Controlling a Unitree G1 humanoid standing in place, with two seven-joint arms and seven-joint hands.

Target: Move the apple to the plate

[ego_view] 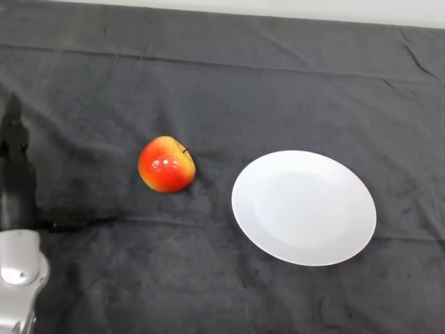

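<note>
**Apple on cloth, left of plate; hand off to the far left edge**

Near left corner: silver-grey left arm [19, 278] comes up from the bottom edge, wrist housing visible, rest cut off by the frame

Just beyond it: black left hand [15, 174] runs up the left edge, pointing away toward the far side. It sits low over the dark cloth [222, 83], seen edge-on against dark fabric, with the fingers spread. Nothing visible in it. Its black thumb sticks out right from the wrist over the cloth

Mid-depth, right of centre: white plate [304, 207], round, flat on the cloth, nothing on it. Its near rim reaches closer to the robot than the apple does

Mid-depth, left of centre: apple [166, 164], red-orange with a yellowish patch at the top, stem pointing up and right. It rests directly on the cloth, not on the plate. It is near the plate's left rim but apart, with a strip of bare cloth between them. The hand is well apart from the apple, further left, with open cloth between

Farther back: only cloth, with a long crease running left-right across it and a few wrinkles at the far right

Far edge: a thin pale strip beyond the cloth
</note>
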